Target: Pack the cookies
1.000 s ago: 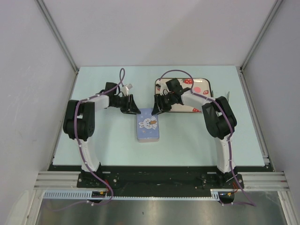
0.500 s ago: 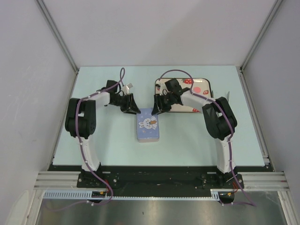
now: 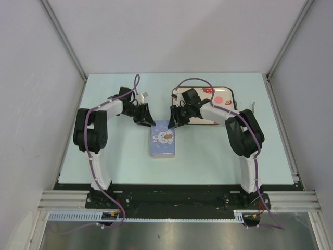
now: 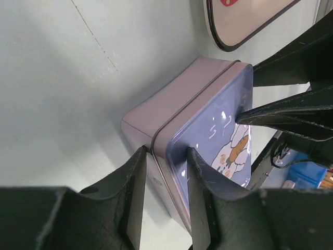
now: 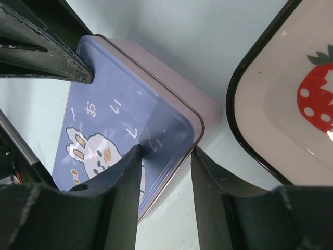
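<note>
A closed rectangular tin (image 3: pixel 163 139) with a blue bunny lid lies flat at the table's middle. No cookies show in any view. My left gripper (image 3: pixel 147 121) is at the tin's far left corner. In the left wrist view (image 4: pixel 166 152) its fingers are slightly apart and straddle the corner of the tin (image 4: pixel 208 130), one on the lid top, one at the side wall. My right gripper (image 3: pixel 173 121) is at the far right corner. In the right wrist view (image 5: pixel 166 149) one finger rests on the lid (image 5: pixel 114 94) and the other stands off beside the corner.
A white tray (image 3: pixel 231 99) with strawberry prints and a dark rim lies right of the tin, just behind my right gripper; it also shows in the right wrist view (image 5: pixel 276 109). Walls close in the table.
The tin has shifted slightly to the left. Both grippers stay at its far corners; the left one has turned a little.
</note>
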Robot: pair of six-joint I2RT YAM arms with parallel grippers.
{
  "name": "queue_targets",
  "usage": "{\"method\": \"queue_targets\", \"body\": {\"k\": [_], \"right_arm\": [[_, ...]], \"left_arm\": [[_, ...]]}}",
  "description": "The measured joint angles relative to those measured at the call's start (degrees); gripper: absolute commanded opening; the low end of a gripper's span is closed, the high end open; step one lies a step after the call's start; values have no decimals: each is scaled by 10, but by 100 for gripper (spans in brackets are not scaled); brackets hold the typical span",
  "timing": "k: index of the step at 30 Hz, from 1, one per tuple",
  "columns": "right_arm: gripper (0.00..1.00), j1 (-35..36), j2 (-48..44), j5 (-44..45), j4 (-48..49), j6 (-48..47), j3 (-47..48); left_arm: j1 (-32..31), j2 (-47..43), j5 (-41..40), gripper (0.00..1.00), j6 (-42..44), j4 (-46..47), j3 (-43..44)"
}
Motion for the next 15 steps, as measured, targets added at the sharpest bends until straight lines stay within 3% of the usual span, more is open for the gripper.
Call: {"method": "queue_targets", "body": {"k": [4, 15], "right_arm": [[15, 1, -4, -1, 3, 2, -6], [44, 1, -15, -1, 1, -1, -16]], "left_arm": [[0, -1, 0, 37, 7, -2, 0], [-2, -16, -25, 54, 23, 11, -12]]}}
